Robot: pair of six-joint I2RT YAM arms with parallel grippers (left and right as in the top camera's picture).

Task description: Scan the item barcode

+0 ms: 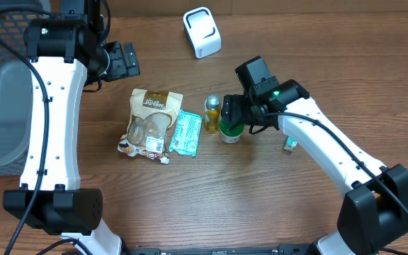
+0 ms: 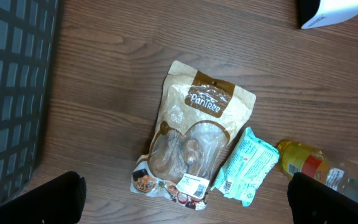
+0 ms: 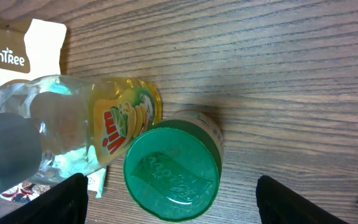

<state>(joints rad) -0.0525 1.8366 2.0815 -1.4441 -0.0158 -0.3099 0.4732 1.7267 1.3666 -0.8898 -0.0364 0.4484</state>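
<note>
My right gripper (image 3: pixel 176 202) hangs straight above the green-lidded jar (image 3: pixel 171 173), released, with a finger well out at 9 o'clock and the other at 3 o'clock of the lid and neither touching it. The jar stands upright near the middle of the table (image 1: pixel 296 205). The yellow bottle (image 3: pixel 114 121) is close against it at 10 o'clock, which I judge to be the main hazard. As I read it, the step in hand is the pickup. I should come down plumb and centred so the 9 o'clock finger slips between jar and bottle rather than knocking the bottle over. Gripping the body below the lid looks safer than pinching the lid alone. I cannot see a barcode from here, so I would leave the label side uncovered and expect to turn it toward the white scanner (image 1: pixel 202 32), which sits at 11 o'clock of the jar near the table's far edge. My left gripper (image 2: pixel 191 205) is spread wide and empty above the snack pouch (image 2: pixel 194 137) and teal packet (image 2: pixel 246 165).
</note>
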